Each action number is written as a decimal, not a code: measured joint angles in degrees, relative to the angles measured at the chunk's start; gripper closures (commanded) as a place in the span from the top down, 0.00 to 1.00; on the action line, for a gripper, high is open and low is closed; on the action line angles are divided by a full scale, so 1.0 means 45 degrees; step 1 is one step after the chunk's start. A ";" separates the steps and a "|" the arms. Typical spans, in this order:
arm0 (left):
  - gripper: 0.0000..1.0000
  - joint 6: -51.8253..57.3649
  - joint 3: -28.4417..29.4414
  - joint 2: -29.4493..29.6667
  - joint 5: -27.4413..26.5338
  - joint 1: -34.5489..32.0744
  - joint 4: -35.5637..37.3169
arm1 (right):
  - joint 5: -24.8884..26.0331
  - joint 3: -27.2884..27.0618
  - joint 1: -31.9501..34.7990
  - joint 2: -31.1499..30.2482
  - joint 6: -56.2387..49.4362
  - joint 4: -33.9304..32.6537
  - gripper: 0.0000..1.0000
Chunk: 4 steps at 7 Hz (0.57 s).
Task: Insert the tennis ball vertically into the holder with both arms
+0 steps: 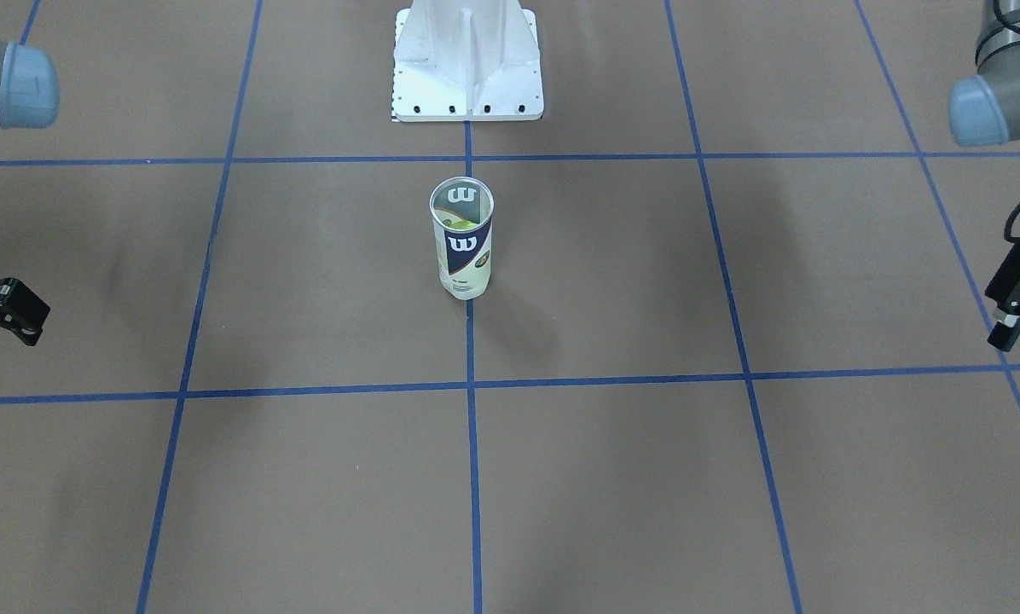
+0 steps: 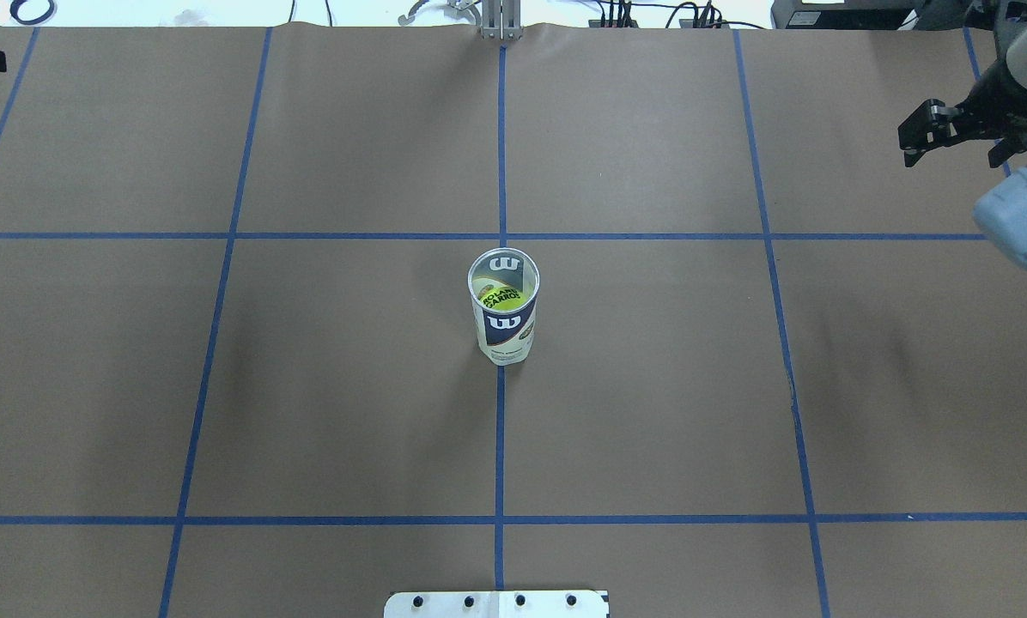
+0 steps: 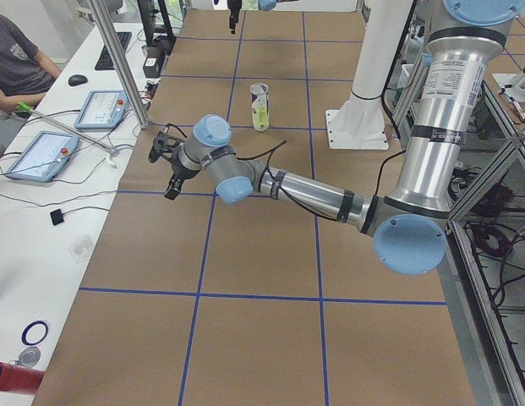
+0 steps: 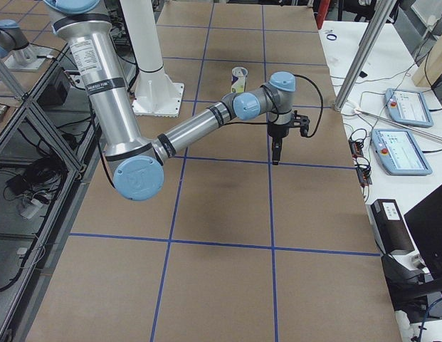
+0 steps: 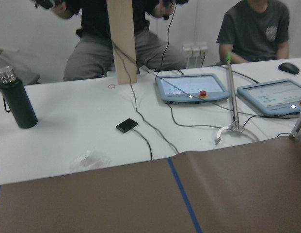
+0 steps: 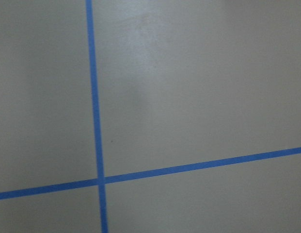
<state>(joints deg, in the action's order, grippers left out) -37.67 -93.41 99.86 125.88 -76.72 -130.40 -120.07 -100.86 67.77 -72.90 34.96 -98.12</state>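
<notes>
**Ball Tube Stood Alone in the Middle of the Table**

The holder (image 2: 505, 313) was a see-through plastic tube. It had a dark blue and white label with a big white "W" on it. It stood straight up, and its top was open with no lid.

Inside the tube sat a yellow-green tennis ball (image 2: 498, 298). Black letters showed on the ball. How many balls were under it could not be told.

The tube stood in the middle of the brown table (image 2: 307, 386), right on the middle blue tape line (image 2: 501, 429). Nothing touched it.

Far off to the left, near the table's edge, hung the left gripper (image 3: 162, 172). Its two fingers were spread wide and held nothing.

Past the tube, far off to the right, hung the right gripper (image 2: 951, 153). Its fingers were spread wide too, and they held nothing. Both grippers were well apart from the tube.

A white metal base (image 1: 467, 77) stood on the robot's side of the table, in line with the tube.

On the white desk beside the table stood a black bottle (image 5: 17, 102) with its cap on. What was in it could not be told.
</notes>
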 measured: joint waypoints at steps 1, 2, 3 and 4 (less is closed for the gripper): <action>0.99 0.1781 0.0457 -0.0289 0.0844 -0.0470 0.0718 | -0.0318 0.0294 0.0442 -0.0229 -0.0809 0.0178 1.00; 0.99 0.3445 0.0764 -0.0426 0.1258 -0.0787 0.1971 | -0.0663 0.0443 0.0841 -0.0547 -0.1573 0.0265 1.00; 0.99 0.4417 0.0877 -0.0485 0.1387 -0.0914 0.3075 | -0.1072 0.0507 0.1278 -0.0922 -0.2580 0.0295 1.00; 0.99 0.4801 0.0980 -0.0531 0.1514 -0.0953 0.3686 | -0.1524 0.0526 0.1697 -0.1263 -0.3591 0.0306 1.00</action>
<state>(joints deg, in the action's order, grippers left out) -16.07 -89.00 97.47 132.70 -81.01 -113.81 -126.92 -98.49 75.41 -78.59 18.80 -96.75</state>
